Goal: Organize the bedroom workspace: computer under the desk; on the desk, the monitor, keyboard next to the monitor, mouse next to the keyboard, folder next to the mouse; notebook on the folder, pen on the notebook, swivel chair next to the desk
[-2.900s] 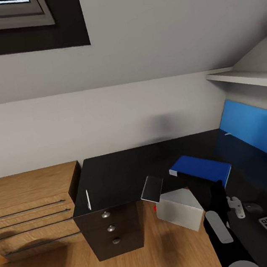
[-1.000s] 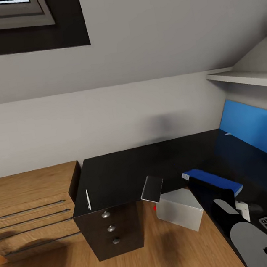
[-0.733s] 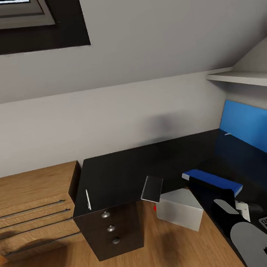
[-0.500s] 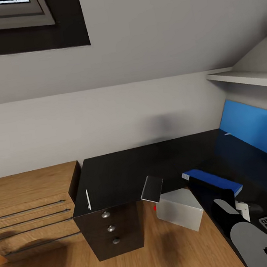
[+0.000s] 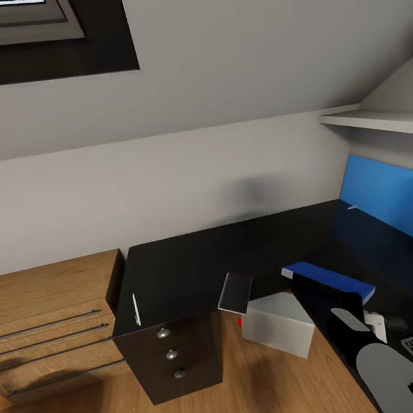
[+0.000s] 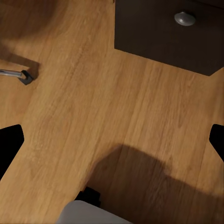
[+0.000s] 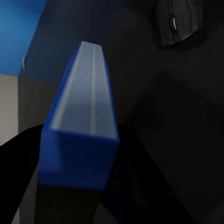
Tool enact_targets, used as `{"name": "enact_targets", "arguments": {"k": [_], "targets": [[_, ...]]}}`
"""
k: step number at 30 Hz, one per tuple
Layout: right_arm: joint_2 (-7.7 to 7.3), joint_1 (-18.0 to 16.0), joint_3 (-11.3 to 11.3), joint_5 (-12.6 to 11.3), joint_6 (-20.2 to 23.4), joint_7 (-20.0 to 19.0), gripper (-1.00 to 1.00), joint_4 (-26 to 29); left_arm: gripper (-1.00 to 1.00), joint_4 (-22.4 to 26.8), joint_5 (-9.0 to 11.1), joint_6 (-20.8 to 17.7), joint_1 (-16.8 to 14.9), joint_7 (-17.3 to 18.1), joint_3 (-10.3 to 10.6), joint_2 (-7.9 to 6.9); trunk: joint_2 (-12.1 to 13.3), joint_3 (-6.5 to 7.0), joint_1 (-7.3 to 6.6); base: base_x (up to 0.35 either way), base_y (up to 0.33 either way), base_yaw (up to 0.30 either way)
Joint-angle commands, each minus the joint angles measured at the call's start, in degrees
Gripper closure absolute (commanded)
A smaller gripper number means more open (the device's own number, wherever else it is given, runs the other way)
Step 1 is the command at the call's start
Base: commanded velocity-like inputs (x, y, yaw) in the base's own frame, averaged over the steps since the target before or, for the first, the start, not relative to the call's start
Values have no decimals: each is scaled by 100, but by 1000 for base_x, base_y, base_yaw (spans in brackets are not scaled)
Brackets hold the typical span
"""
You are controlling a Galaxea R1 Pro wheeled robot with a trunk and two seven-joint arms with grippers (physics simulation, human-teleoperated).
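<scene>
Here, right gripper (image 7: 70, 205) clamped on slab-like blue folder (image 7: 81, 126) — glossy black desk (image 5: 189, 268), left gripper (image 6: 112, 140) spread wide.

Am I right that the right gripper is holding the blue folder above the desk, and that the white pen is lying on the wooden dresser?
Not quite. The right gripper does hold the blue folder above the desk, but the head view shows the white pen lying on the black desk, near its left edge above the drawers, not on the wooden dresser beside it.
</scene>
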State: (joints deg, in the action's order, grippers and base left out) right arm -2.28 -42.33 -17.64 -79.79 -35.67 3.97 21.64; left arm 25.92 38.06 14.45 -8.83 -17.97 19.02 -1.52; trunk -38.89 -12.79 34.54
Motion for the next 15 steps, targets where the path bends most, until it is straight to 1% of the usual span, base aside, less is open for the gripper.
{"name": "enact_targets", "arguments": {"k": [1, 5, 15], "targets": [[0, -4, -2, -1, -10, 25, 100, 7, -100, 5, 44, 23, -4, -40, 49, -6, -7, -9, 2, 131, -54, 0], [1, -4, -2, -1, -10, 25, 100, 7, -100, 2, 44, 23, -4, -40, 49, -6, -7, -9, 2, 67, -30, 0], [3, -3, -2, -1, -18, 25, 100, 7, -100, 1, 52, 23, -4, -40, 49, -6, -7, -9, 2, 5, -2, 0]]}}
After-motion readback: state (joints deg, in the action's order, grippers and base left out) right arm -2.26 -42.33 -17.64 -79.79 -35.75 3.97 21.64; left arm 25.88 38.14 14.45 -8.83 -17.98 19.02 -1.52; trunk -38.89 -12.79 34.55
